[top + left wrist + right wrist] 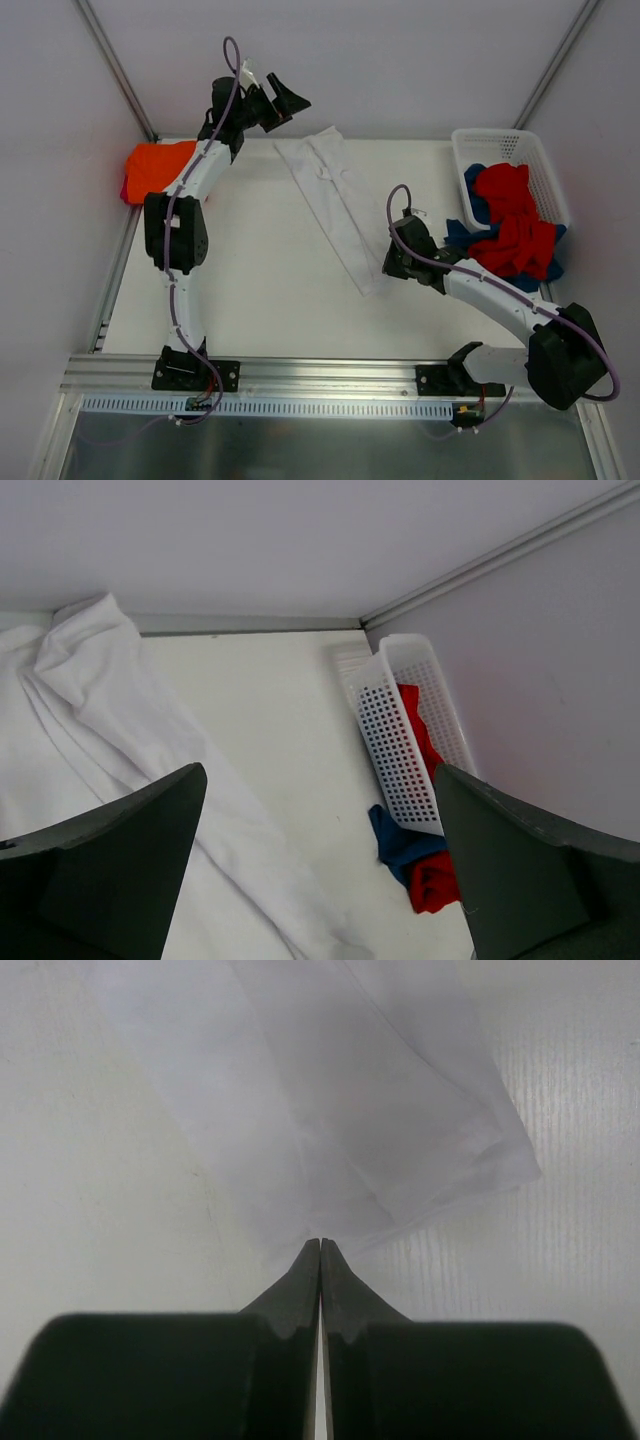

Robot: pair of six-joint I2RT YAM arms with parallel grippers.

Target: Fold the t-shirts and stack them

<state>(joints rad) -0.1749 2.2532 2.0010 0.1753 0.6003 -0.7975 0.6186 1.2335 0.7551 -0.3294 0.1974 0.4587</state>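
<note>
A white t-shirt (pixel 335 205), folded into a long narrow strip, lies diagonally across the table's middle; it also shows in the left wrist view (pixel 90 710) and the right wrist view (pixel 330 1090). My left gripper (pixel 283 105) is open and empty, raised above the strip's far end (pixel 320 772). My right gripper (pixel 390 262) is shut, low beside the strip's near end; its tips (pixel 320 1243) hover just above the hem, and no cloth shows between them. A folded bright orange t-shirt (pixel 158 168) lies at the far left.
A white perforated basket (pixel 500 140) stands at the far right, with red (pixel 510 215) and blue (pixel 465 232) t-shirts spilling over its near side. The basket (pixel 400 750) also shows in the left wrist view. Walls close the back and sides.
</note>
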